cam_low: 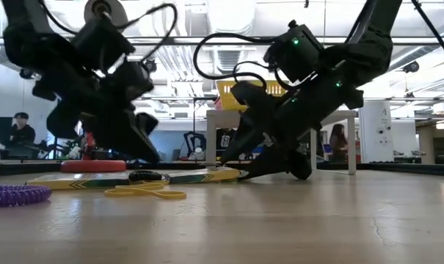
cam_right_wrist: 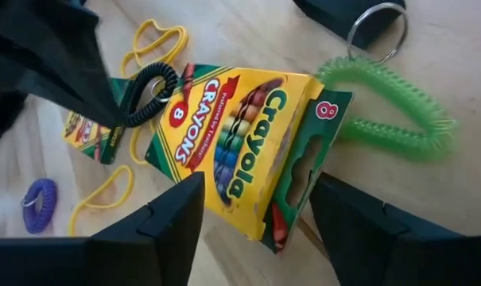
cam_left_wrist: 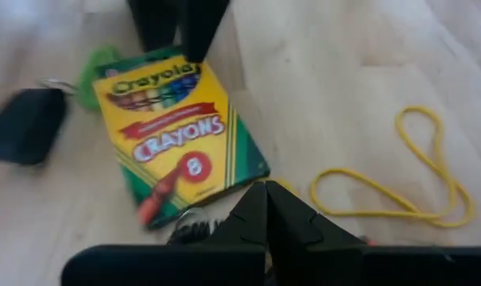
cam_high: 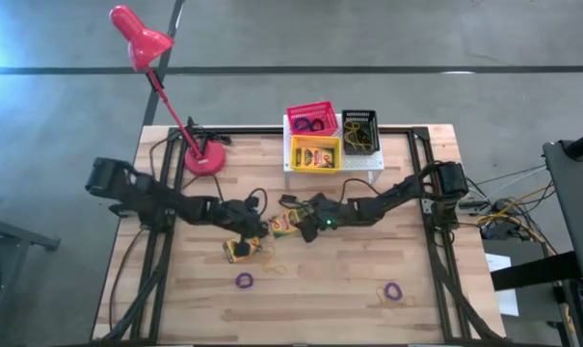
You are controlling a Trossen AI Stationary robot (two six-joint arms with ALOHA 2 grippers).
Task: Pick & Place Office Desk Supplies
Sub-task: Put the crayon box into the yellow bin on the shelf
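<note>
Between the dark fingers of the right gripper [cam_right_wrist: 256, 214] lies a crayon box [cam_right_wrist: 240, 147], yellow with green edges, red lettering and a rainbow crayon row. Just beyond it sits a bright green coil loop [cam_right_wrist: 391, 119]; to one side are a black coil loop [cam_right_wrist: 149, 94], yellow elastic loops [cam_right_wrist: 149, 40] and a purple coil loop [cam_right_wrist: 40, 202]. The table [cam_right_wrist: 248, 32] is pale wood.

Even overhead light fills the room; ceiling fixtures [cam_low: 229, 22] glare white at 12 o'clock in the low view, leaving both arms as dark silhouettes. The tabletop [cam_low: 295, 220] nearest that camera is soft. In the left wrist view, the crayon box [cam_left_wrist: 172, 131] is motion-blurred.
</note>
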